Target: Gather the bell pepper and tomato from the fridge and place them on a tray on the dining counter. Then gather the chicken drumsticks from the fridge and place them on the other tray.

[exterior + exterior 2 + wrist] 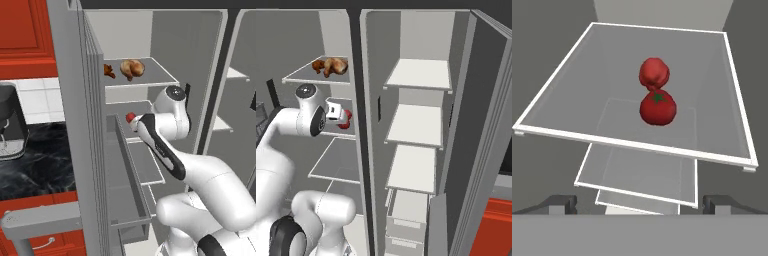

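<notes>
Hand view: tomato (657,107) with green stem at centre of a glass fridge shelf (572,90), bell pepper (654,73) touching it at 12 o'clock; gripper (640,204) jaws spread wide, nothing held. Left base view: chicken drumsticks (126,69) on the upper shelf (157,75), at 12 o'clock of the arm's wrist. Right base view: open fridge (363,100), bare white shelves (418,75) in the right compartment.

Red upper cabinet (25,30) top left. White tile backsplash (35,97) below it. Black marble table (37,160) w/ white veins, dark appliance (10,122) on it at left edge. Red drawer front (42,240) w/ pale handle underneath.
</notes>
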